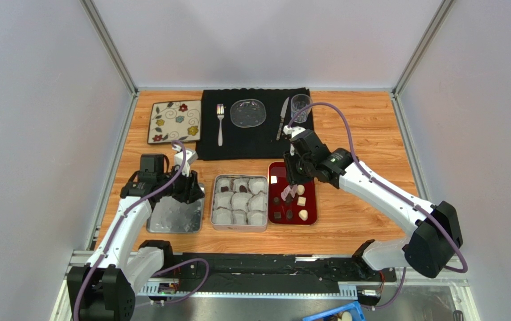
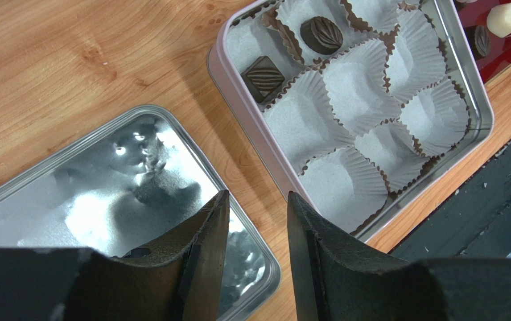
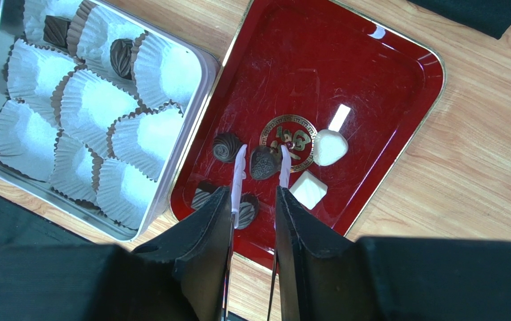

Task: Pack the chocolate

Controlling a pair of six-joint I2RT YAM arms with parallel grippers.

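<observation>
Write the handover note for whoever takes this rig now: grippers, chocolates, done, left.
Left gripper: open, empty, above the tin lid edge.
Right gripper: shut on tweezers, tips either side of a dark piece on the red tray.
Done: two dark pieces sit in paper cups in the tin.
Left: other cups look empty; at least six pieces, dark and white, on the tray; then likely the lid.

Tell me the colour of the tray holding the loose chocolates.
The tray is glossy dark red with a gold centre emblem; clearest in the right wrist view.
</observation>
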